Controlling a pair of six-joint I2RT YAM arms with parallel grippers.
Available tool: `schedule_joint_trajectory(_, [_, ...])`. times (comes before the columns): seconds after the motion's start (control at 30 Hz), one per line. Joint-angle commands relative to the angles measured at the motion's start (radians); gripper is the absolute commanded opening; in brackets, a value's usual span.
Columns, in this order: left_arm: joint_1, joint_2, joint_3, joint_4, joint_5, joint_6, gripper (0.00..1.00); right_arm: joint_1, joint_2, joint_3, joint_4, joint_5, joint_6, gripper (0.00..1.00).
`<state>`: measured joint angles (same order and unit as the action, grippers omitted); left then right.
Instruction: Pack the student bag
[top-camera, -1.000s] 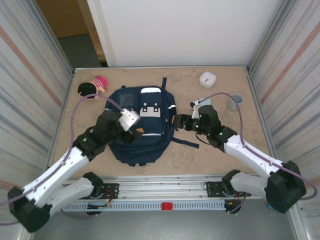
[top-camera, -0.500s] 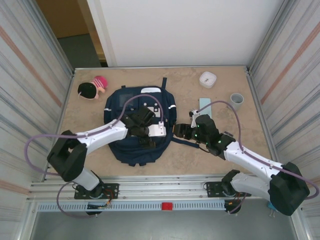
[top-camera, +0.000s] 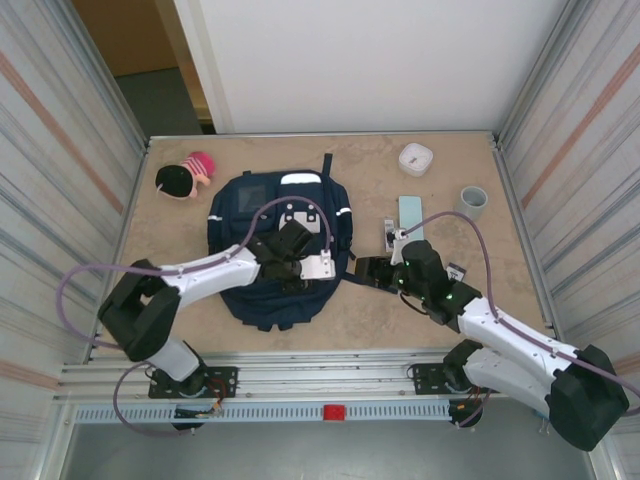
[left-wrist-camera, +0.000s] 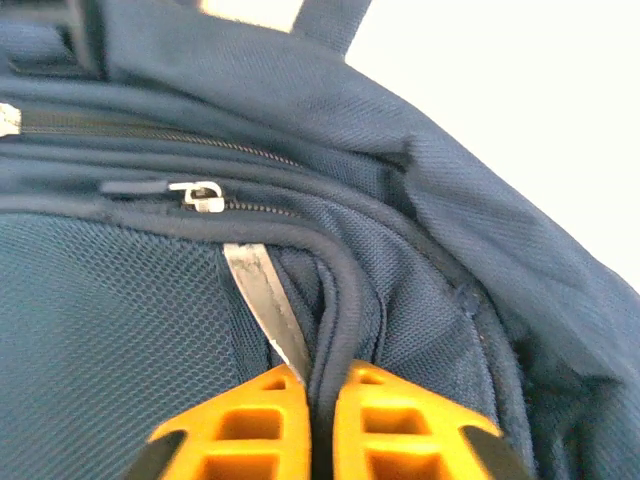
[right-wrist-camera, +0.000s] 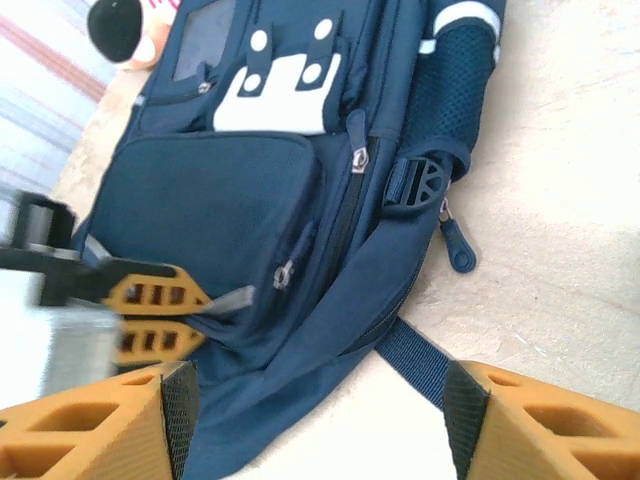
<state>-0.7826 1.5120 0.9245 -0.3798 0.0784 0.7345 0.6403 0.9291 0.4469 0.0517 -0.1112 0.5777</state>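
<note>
The student bag (top-camera: 262, 290), navy with white patches, lies flat in the middle of the table, front pocket up. My left gripper (top-camera: 305, 275) reaches across it and is shut on a fold of its fabric by the front pocket's right edge; in the left wrist view the orange fingers (left-wrist-camera: 270, 425) pinch a piped seam beside a grey strip (left-wrist-camera: 262, 300). My right gripper (top-camera: 366, 270) hovers open at the bag's right side. Between its fingers (right-wrist-camera: 180, 410) lie the bag's lower edge (right-wrist-camera: 330, 330) and a navy strap (right-wrist-camera: 415, 355). The left gripper (right-wrist-camera: 190, 315) shows there too.
A plush doll with a pink hat (top-camera: 185, 175) lies at the far left. A white round container (top-camera: 415, 158), a grey cup (top-camera: 472, 200) and a pale blue flat item (top-camera: 410, 212) sit right of the bag. Metal walls close in both sides.
My left arm swung from the bag's left side across to its right part and shut on the fabric. The right gripper drew back a little toward the near right.
</note>
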Motion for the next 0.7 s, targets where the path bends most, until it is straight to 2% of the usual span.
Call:
schedule_joint_trajectory(0.0, [0.028,-0.168,-0.032,0.057,0.082,-0.044,0.00,-0.045,0.027,0.059,-0.022,-0.118,-0.119,0.68])
schedule_joint_trajectory(0.07, [0.068,-0.235,-0.034,0.061,0.180,-0.065,0.00,-0.090,0.091,0.118,-0.068,-0.199,-0.156,0.68])
schedule_joint_trajectory(0.13, [0.096,-0.283,-0.027,0.049,0.232,-0.068,0.00,-0.124,0.151,0.162,-0.074,-0.267,-0.194,0.69])
schedule_joint_trajectory(0.27, [0.111,-0.336,-0.019,0.002,0.232,-0.016,0.00,-0.146,0.277,0.262,-0.076,-0.342,-0.320,0.72])
schedule_joint_trajectory(0.43, [0.111,-0.374,-0.045,-0.010,0.217,0.017,0.00,-0.166,0.451,0.404,-0.103,-0.372,-0.495,0.73])
schedule_joint_trajectory(0.57, [0.112,-0.403,-0.081,0.018,0.230,0.007,0.00,-0.207,0.646,0.604,-0.227,-0.489,-0.498,0.73])
schedule_joint_trajectory(0.67, [0.112,-0.416,-0.101,0.034,0.225,0.000,0.00,-0.212,0.779,0.701,-0.253,-0.544,-0.462,0.70])
